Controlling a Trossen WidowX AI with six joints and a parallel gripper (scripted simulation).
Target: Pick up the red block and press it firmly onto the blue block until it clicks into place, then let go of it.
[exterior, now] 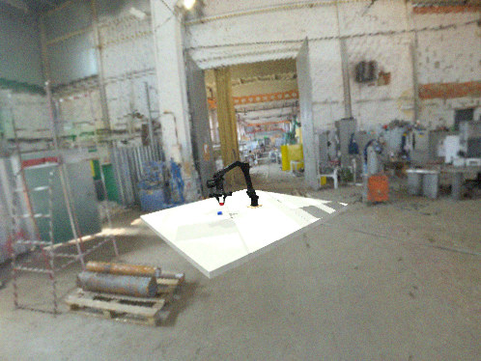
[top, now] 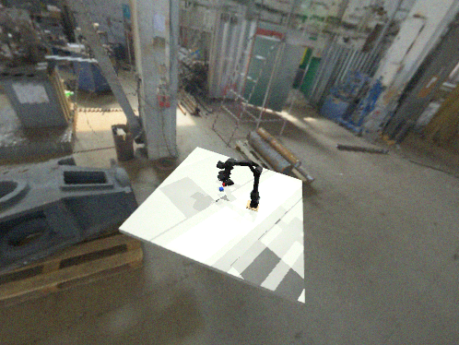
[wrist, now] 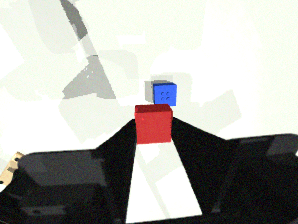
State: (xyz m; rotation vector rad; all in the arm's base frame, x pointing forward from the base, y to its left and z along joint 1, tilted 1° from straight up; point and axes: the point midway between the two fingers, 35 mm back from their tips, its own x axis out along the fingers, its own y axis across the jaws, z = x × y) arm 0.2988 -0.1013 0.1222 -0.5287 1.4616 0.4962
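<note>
bench (top: 184, 249) (exterior: 212, 251) (wrist: 225, 40): pale slab, straight edges, corners exposed in top and exterior views. one arm (top: 256, 184) (exterior: 250, 180), its foot on a tan base plate (top: 249, 208) (exterior: 248, 207) (wrist: 10, 172) set in from the edges. gripper (top: 225, 184) (exterior: 221, 202) (wrist: 152, 121) is closed on the red block (top: 224, 184) (exterior: 221, 204) (wrist: 153, 125), one finger against each side, and holds it above the bench. blue block (top: 221, 189) (exterior: 219, 212) (wrist: 165, 94) rests on the bench, well inside every edge; four small round marks on its upper face. the two blocks are near each other but not joined; in the wrist view the red block's upper edge comes close to the lower edge of the blue one. room for moving: open bench surface around the blue block on its visible sides, with the base plate well apart from it. beyond the bench edge, on the floor, a pallet (exterior: 113, 305) carries pipes (top: 272, 149) (exterior: 116, 284), clear of the arm. count: red block, 1; blue block, 1; arm, 1; gripper, 1, with 2 fingers; base plate, 1; bench, 1; pipes on that pallet, 2.
</note>
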